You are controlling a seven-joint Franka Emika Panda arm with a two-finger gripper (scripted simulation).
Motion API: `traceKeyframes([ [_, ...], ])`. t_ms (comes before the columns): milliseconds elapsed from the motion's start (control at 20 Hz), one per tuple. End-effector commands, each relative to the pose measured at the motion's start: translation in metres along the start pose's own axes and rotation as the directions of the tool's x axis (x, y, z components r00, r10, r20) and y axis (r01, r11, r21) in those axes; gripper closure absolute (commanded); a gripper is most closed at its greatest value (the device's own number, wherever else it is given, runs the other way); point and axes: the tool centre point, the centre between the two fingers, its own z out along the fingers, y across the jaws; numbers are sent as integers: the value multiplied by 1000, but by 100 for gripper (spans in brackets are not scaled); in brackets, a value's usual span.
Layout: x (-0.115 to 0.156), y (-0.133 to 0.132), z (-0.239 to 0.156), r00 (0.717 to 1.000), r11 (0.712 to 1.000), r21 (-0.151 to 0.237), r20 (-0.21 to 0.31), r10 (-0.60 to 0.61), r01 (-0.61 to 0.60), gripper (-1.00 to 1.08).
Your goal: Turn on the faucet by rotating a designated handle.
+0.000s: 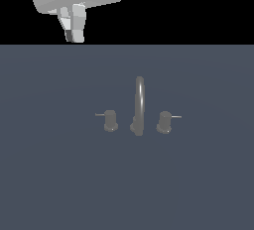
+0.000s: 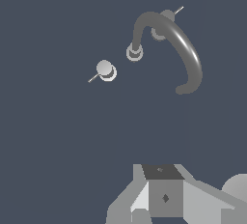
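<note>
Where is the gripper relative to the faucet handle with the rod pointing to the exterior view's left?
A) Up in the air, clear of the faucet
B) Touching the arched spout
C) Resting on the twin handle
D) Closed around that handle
A: in the exterior view the gripper hangs high above the handle, with open space between it and the faucet, touching nothing.

Flat, dim, even simulator light; no cast shadows on grey floor (image 1: pixel 49 174). Soft highlight along spout (image 2: pixel 185 44) in wrist view, light perhaps from above. Black void behind. Renders coarse, slightly soft; no blur, no edge distortion.
</note>
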Motion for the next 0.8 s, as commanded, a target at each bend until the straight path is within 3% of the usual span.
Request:
traceKeyframes([
  [0,4,-10,15,999,999,1,0,54,-54,108],
  [750,34,-58,91,945,945,-1,0,327,-327,108],
])
